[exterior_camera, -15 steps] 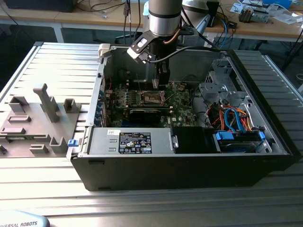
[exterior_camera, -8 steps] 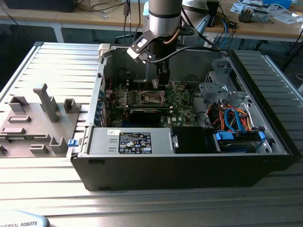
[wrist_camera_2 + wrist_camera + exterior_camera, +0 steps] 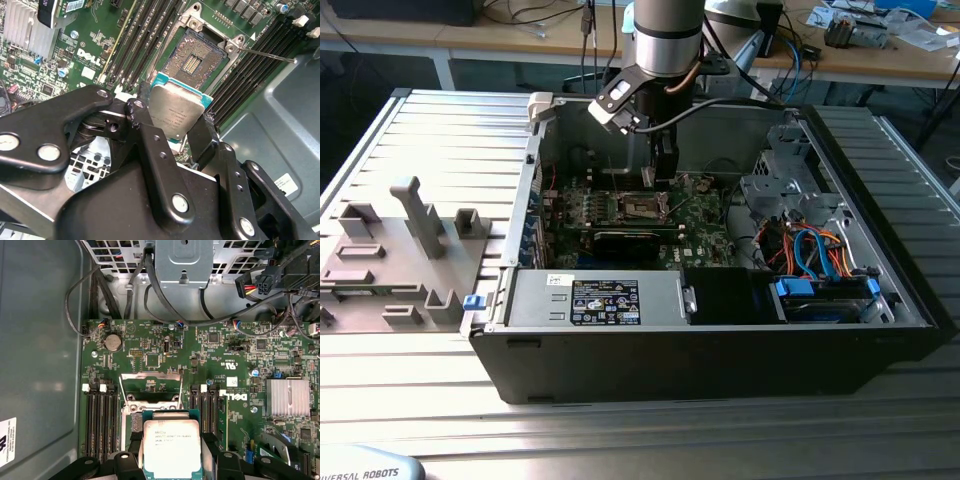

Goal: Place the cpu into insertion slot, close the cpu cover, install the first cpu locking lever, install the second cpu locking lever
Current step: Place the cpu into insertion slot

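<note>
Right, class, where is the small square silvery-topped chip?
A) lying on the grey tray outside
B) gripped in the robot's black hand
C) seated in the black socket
B: in the second wrist view the black hand clamps the small square silvery-topped chip; the square black socket recess lies bare.

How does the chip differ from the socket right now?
The chip has a smooth silvery top; the socket is a dark recess of fine contacts. The chip is clamped in the gripper, not seated; the socket sits empty on the board. Both are square, similar in footprint.
</note>
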